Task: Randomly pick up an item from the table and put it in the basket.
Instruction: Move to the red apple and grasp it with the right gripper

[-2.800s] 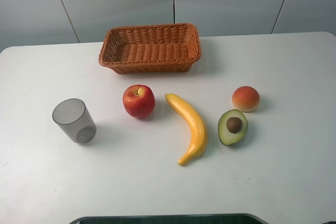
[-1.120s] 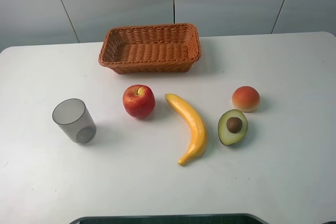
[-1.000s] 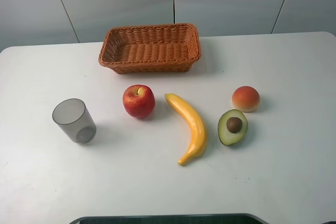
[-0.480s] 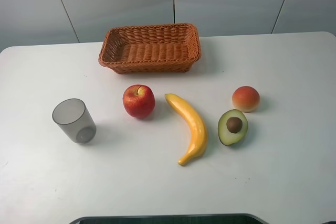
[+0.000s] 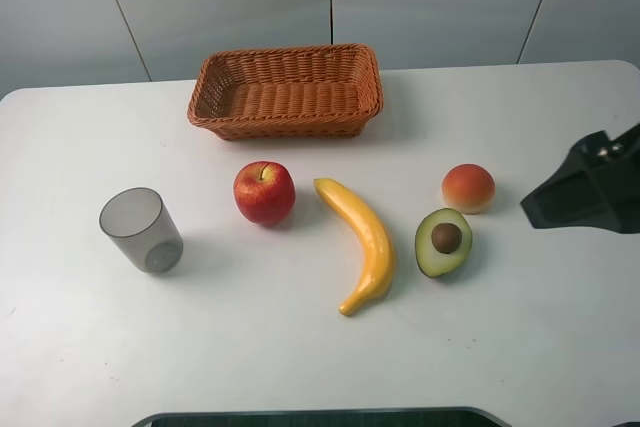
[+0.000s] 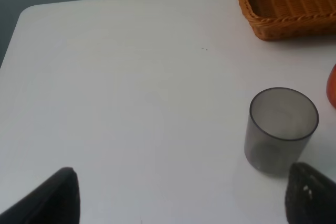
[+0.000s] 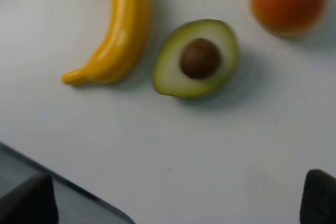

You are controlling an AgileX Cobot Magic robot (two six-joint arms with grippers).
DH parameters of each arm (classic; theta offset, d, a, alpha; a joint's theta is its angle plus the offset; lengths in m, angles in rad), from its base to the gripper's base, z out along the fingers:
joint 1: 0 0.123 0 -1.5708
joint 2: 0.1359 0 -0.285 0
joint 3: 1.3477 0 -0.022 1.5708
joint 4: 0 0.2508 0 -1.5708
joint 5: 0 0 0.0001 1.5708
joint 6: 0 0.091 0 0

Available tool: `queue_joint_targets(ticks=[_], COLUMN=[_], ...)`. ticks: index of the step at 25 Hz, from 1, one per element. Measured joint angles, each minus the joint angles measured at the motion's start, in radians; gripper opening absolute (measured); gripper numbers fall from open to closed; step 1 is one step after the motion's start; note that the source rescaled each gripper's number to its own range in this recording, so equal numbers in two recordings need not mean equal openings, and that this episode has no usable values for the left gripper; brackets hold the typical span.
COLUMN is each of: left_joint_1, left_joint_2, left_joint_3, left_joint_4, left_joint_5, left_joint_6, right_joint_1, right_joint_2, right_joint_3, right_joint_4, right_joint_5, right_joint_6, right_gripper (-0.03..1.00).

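Note:
The red apple sits on the white table, left of centre and in front of the orange-brown wicker basket. The basket stands at the back and holds nothing. My right gripper is open and empty, above the table near the halved avocado. Its black body shows at the right edge of the exterior view, far from the apple. My left gripper is open and empty over the table's left part. There a sliver of the apple and a corner of the basket show.
A grey translucent cup stands left of the apple, close to the left gripper. A yellow banana, a halved avocado and an orange-red peach-like fruit lie right of the apple. All three show in the right wrist view.
The black body of my right gripper has come into the exterior view from the right edge. The fruit, cup and basket have not moved.

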Motion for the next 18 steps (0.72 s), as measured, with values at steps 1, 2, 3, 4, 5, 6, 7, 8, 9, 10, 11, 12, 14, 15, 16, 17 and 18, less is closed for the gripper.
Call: queue_joint_targets(ticks=[1, 2, 3, 4, 5, 6, 7, 8, 9, 10, 11, 12, 14, 15, 16, 17, 18], left_joint_1=[0.000, 0.000, 0.000, 0.000, 0.000, 0.000, 0.000, 0.000, 0.000, 0.000, 0.000, 0.000, 0.000, 0.000, 0.000, 0.000, 0.000], left_joint_2=[0.000, 0.000, 0.000, 0.000, 0.000, 0.000, 0.000, 0.000, 0.000, 0.000, 0.000, 0.000, 0.000, 0.000, 0.000, 0.000, 0.000], left_joint_3=[0.000, 0.000, 0.000, 0.000, 0.000, 0.000, 0.000, 0.000, 0.000, 0.000, 0.000, 0.000, 0.000, 0.000, 0.000, 0.000, 0.000], left_joint_4=[0.000, 0.000, 0.000, 0.000, 0.000, 0.000, 0.000, 0.000, 0.000, 0.000, 0.000, 0.000, 0.000, 0.000, 0.000, 0.000, 0.000], left_joint_5=[0.000, 0.000, 0.000, 0.000, 0.000, 0.000, 0.000, 0.000, 0.000, 0.000, 0.000, 0.000, 0.000, 0.000, 0.000, 0.000, 0.000], left_joint_6=[0.000, 0.002, 0.002, 0.002, 0.002, 0.002, 0.002, 0.004, 0.004, 0.004, 0.004, 0.004, 0.004, 0.004, 0.004, 0.004, 0.004], right_joint_1=[0.051, 0.099, 0.135, 0.174, 0.208, 0.238, 0.260, 0.284, 0.305, 0.322, 0.342, 0.361, 0.390, 0.401, 0.411, 0.413, 0.418], right_joint_2=[0.049, 0.092, 0.145, 0.196, 0.239, 0.290, 0.340, 0.390, 0.430, 0.477, 0.522, 0.566, 0.640, 0.678, 0.708, 0.744, 0.779], right_joint_3=[-0.028, -0.060, -0.087, -0.122, -0.157, -0.185, -0.218, -0.252, -0.286, -0.314, -0.349, -0.384, -0.450, -0.486, -0.521, -0.549, -0.582], right_joint_4=[0.000, -0.005, -0.009, -0.014, -0.014, -0.016, -0.016, -0.016, -0.018, -0.018, -0.019, -0.019, -0.022, -0.022, -0.022, -0.023, -0.026], right_joint_5=[-0.005, -0.013, -0.023, -0.029, -0.039, -0.041, -0.046, -0.046, -0.051, -0.061, -0.065, -0.073, -0.075, -0.079, -0.081, -0.086, -0.090], right_joint_6=[0.000, 0.000, 0.000, -0.002, -0.009, -0.018, -0.028, -0.044, -0.063, -0.084, -0.102, -0.125, -0.161, -0.177, -0.186, -0.195, -0.196], right_gripper=[1.00, 1.00, 1.00, 1.00, 1.00, 1.00, 1.00, 1.00, 1.00, 1.00, 1.00, 1.00, 1.00, 1.00, 1.00, 1.00, 1.00])
